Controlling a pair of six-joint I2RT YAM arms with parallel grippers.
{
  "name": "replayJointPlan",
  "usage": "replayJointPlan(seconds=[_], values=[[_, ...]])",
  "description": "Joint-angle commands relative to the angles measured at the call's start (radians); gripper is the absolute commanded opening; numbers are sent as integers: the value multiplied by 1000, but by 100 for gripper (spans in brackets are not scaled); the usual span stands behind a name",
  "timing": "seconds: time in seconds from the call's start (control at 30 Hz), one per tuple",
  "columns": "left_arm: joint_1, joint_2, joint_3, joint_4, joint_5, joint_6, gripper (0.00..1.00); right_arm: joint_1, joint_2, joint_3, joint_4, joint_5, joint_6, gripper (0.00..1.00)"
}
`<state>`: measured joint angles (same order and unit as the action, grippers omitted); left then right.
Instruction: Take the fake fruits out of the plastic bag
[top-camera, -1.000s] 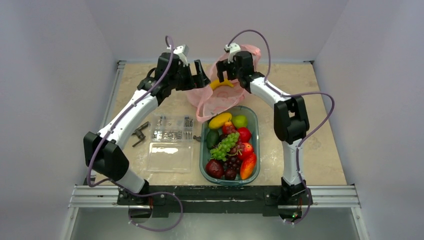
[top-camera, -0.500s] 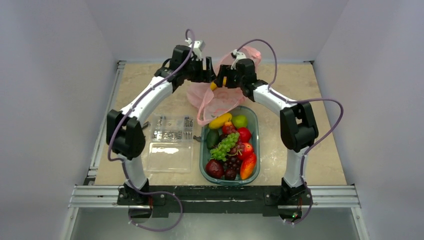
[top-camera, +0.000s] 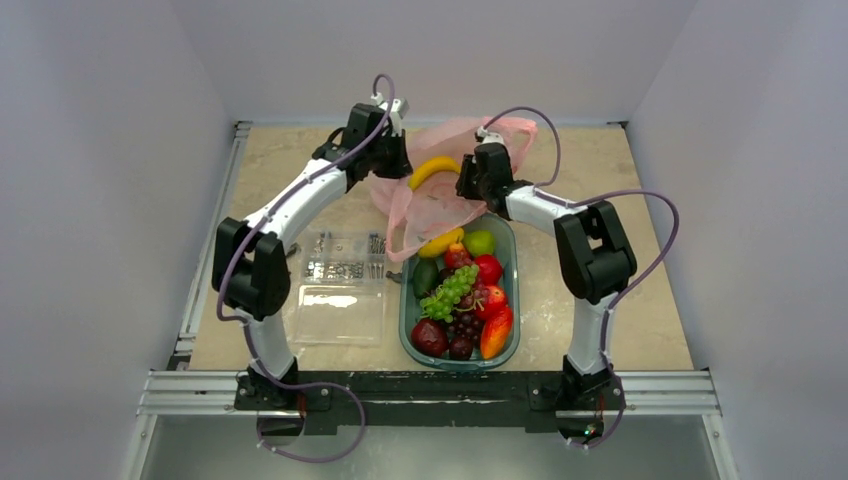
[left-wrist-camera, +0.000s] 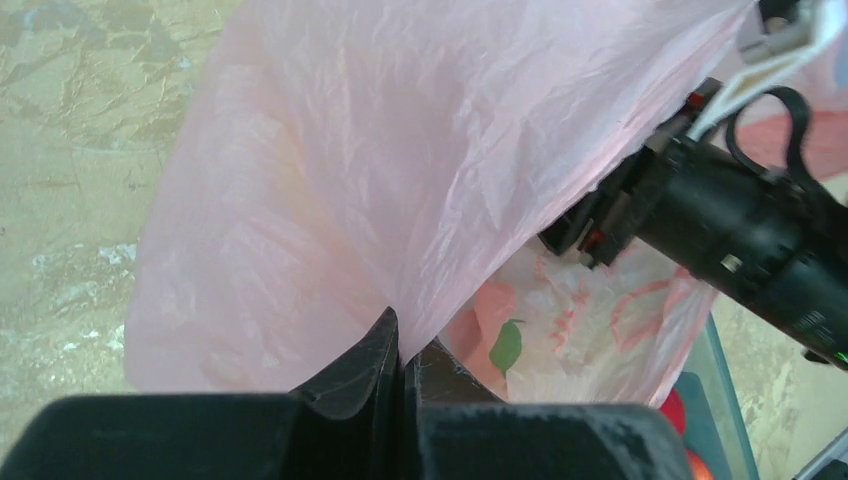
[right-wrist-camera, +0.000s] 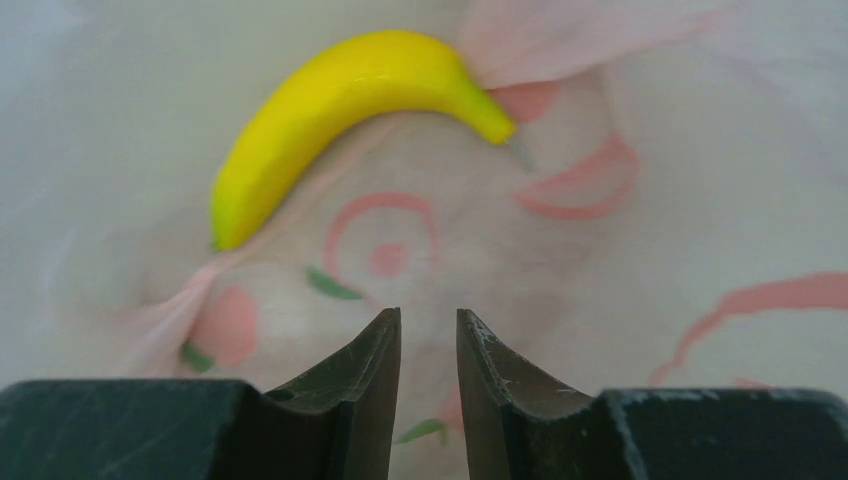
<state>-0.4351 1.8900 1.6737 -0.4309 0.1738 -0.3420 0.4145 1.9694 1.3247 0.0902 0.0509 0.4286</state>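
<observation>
Seeing my left tool (left-wrist-camera: 401, 352) clenched on the plastic bag (left-wrist-camera: 380, 150). By the bag's banana (right-wrist-camera: 340, 100), right tool (right-wrist-camera: 428, 335) state: slightly open.

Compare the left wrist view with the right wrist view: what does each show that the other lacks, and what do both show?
Only the left wrist view: the left claw shut on a fold of the bag, the right arm beyond it, bare table and a corner of the tray.
Only the right wrist view: the banana lying on the film, and the right claw, jaws narrowly apart.
Both: the pink bag with its printed pattern.
</observation>
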Motion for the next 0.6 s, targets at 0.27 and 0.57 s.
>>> replayJointPlan(seconds=[0.27, 0.57], values=[[-25, -164, -306, 341, 37, -142, 0, 7, 37, 115, 24, 18, 164, 47], [-57, -200, -415, 455, 32, -98, 0, 12, 202, 247, 132, -117, 504, 54]])
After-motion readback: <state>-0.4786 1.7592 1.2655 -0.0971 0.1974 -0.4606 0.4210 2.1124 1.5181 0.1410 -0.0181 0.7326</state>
